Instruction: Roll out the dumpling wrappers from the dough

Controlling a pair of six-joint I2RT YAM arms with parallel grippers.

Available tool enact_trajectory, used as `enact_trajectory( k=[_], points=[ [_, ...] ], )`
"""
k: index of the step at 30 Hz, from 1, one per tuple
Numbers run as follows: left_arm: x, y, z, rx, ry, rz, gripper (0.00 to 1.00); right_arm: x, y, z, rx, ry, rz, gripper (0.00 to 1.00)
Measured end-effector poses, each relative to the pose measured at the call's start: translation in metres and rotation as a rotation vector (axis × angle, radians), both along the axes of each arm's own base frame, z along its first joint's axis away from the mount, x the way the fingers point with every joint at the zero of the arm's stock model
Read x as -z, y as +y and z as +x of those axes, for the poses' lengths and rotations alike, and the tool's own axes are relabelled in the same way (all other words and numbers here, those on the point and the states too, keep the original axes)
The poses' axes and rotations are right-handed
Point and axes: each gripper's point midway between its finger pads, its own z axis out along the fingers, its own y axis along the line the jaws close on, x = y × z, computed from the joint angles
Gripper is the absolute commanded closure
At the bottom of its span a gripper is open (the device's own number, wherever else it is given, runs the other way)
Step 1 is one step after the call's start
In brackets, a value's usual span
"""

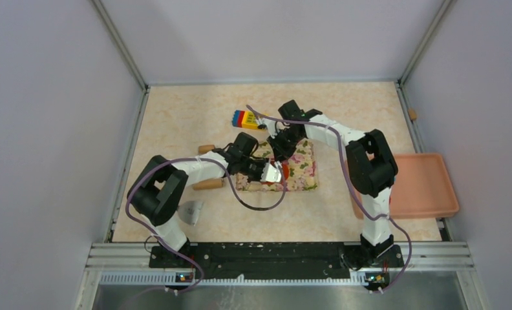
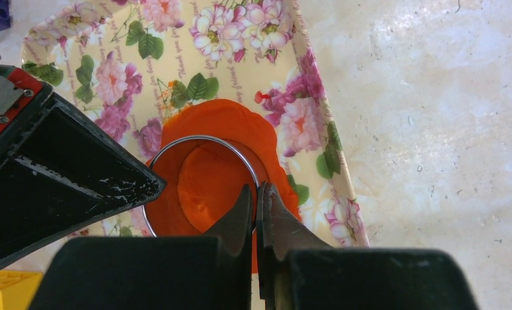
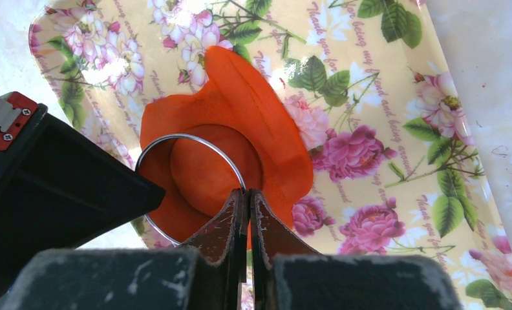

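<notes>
Floral tray beneath: your left gripper and right gripper each clamp the metal ring at their tips; lift unevenly and you could tear the dough under it.

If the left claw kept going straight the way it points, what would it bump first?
The left claw is shut, seemingly pinching the metal ring. Straight on, it would probably press into the orange dough inside that ring first, though depth is hard to judge.
</notes>
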Motion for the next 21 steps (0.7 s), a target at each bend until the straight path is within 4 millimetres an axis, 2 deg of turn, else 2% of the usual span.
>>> enact_trajectory(
  k=[21],
  points=[
    [0.000, 0.014, 0.004, 0.143, -0.050, 0.037, 1.00, -0.001, -0.008, -0.009, 0.049, 0.007, -0.011, 1.00]
  ],
)
